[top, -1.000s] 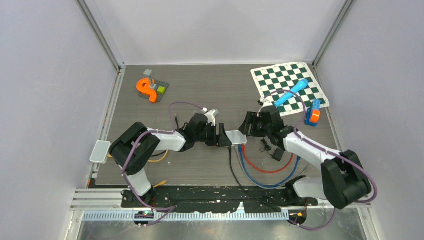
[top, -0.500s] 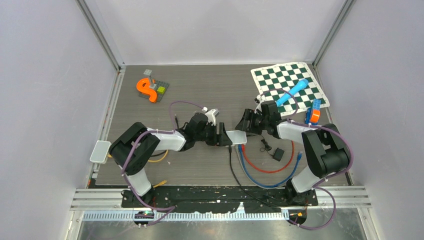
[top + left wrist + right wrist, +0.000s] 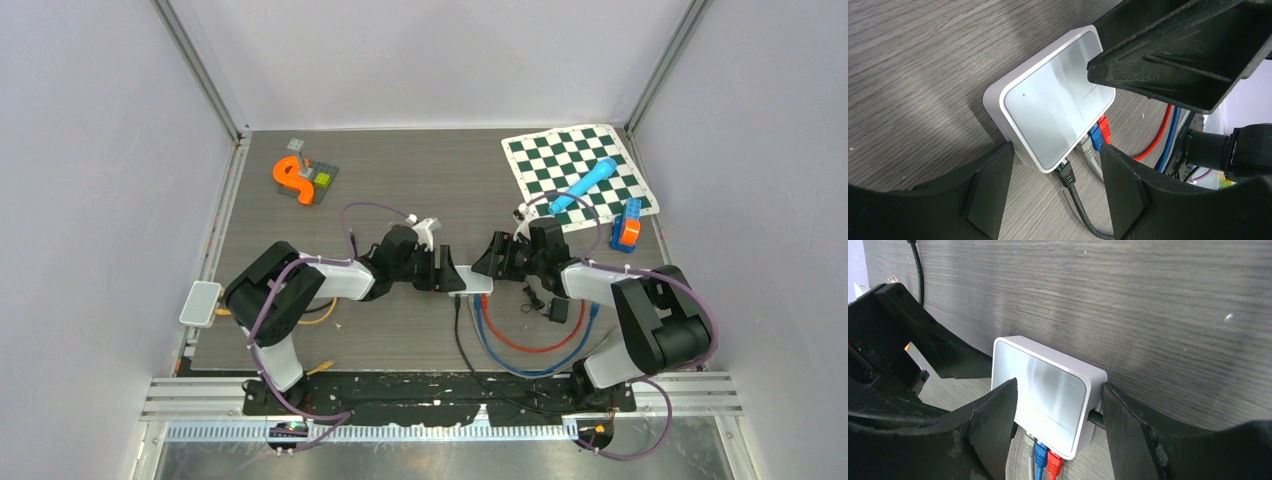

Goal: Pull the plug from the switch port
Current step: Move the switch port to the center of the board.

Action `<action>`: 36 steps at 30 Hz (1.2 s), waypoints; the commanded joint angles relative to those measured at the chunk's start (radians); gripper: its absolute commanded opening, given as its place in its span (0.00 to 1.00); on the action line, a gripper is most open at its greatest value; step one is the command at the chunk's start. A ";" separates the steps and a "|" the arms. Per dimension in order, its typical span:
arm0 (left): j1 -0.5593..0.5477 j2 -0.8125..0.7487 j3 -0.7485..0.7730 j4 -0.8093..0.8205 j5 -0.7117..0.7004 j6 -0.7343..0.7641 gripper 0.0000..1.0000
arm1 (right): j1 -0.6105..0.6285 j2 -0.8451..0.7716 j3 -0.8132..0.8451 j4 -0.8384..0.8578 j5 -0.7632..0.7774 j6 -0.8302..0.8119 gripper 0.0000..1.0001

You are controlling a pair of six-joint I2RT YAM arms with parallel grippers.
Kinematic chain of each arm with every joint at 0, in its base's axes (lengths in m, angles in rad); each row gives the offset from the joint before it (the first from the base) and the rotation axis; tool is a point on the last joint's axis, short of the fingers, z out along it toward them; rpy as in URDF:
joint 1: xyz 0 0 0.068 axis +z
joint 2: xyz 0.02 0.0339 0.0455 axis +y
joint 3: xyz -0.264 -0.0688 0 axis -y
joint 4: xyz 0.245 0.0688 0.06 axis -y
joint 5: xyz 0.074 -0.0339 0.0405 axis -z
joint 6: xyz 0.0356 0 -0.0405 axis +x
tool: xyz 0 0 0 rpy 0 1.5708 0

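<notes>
The white switch (image 3: 471, 280) lies flat mid-table, with black (image 3: 1066, 173), grey (image 3: 1088, 150), blue (image 3: 1095, 135) and red (image 3: 1105, 131) plugs in the ports on its near side. My left gripper (image 3: 448, 273) comes from the left, open. Its fingers (image 3: 988, 190) stand on either side of the switch's near corner and the black plug (image 3: 459, 300). My right gripper (image 3: 490, 266) comes from the right, also open, and its fingers (image 3: 1133, 440) flank the switch (image 3: 1048, 387) closely on both sides. Whether they touch it I cannot tell. In the right wrist view the grey (image 3: 1029, 442), blue (image 3: 1041, 452) and red (image 3: 1054, 462) plugs show below the switch.
Red (image 3: 530, 343), blue (image 3: 505, 360) and black (image 3: 468, 350) cables run toward the near edge. A black adapter (image 3: 558, 311) lies to the right. A chessboard mat (image 3: 560, 150) with a blue cylinder (image 3: 583, 187), an orange-blue block (image 3: 628, 225) and an orange piece (image 3: 293, 177) sit farther back.
My right arm has folded in and its gripper has moved left and nearer, round the switch's right end. The switch has shifted slightly nearer. Neither gripper has changed its opening.
</notes>
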 commanded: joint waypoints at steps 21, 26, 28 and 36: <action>-0.014 -0.541 -0.291 -0.075 -0.244 0.056 0.83 | -0.033 -0.719 -0.002 -0.459 0.319 -0.107 0.99; -0.014 -0.722 -0.288 -0.289 -0.331 0.113 0.95 | -0.035 -0.852 -0.030 -0.542 0.380 -0.081 0.96; -0.014 -0.788 -0.278 -0.351 -0.364 0.125 1.00 | -0.035 -0.857 -0.021 -0.582 0.387 -0.075 0.95; -0.012 -0.936 -0.185 -0.535 -0.514 0.198 0.99 | -0.036 -0.862 0.022 -0.631 0.343 -0.034 0.96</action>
